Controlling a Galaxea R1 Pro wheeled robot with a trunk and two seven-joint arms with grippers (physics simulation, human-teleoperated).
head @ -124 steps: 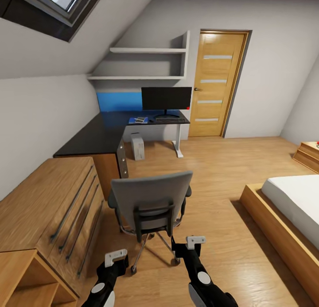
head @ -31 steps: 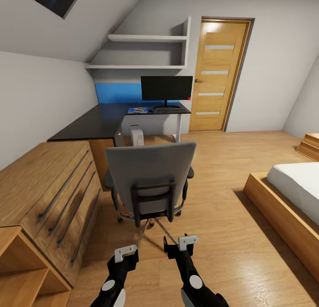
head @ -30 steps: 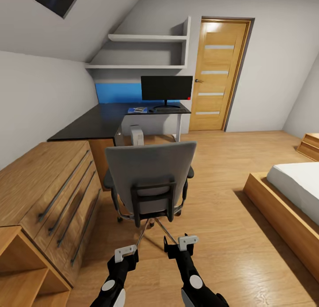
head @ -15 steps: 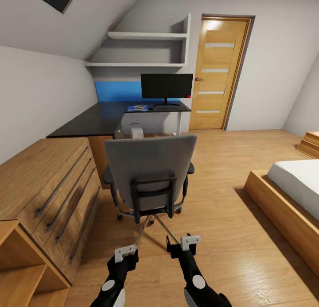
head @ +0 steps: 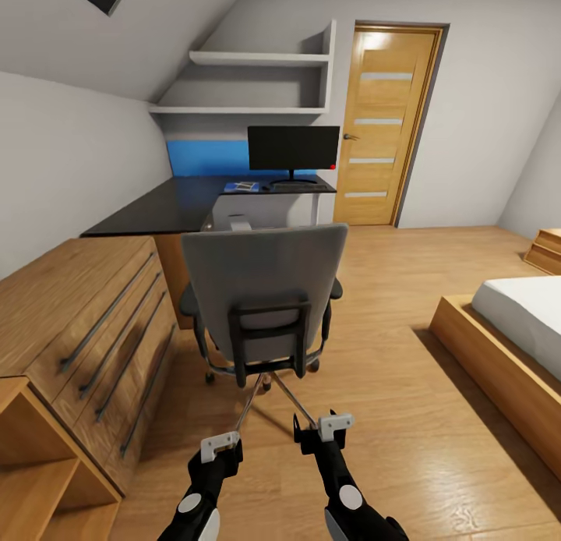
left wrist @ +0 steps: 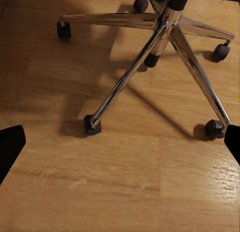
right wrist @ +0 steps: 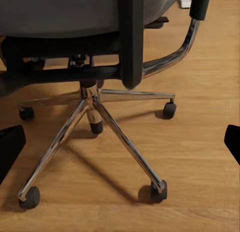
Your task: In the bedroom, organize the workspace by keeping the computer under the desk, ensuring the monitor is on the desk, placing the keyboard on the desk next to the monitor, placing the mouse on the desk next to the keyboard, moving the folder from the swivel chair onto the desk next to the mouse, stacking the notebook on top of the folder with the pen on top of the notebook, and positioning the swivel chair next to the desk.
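The wooden cubby at the near left holds nothing – its drawers beside it are closed. The swivel chair stands well short of the desk and looms larger than half a second ago, now hiding most of the computer tower. Left gripper and right gripper hang spread wide, empty, just behind the chair's chrome base

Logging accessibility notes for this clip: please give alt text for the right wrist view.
The swivel chair is seen from low behind: grey seat, black back bracket, and a chrome five-star base on black castors standing on the light wooden floor. Dark tips of the right hand's fingers sit at both edges, apart and holding nothing.
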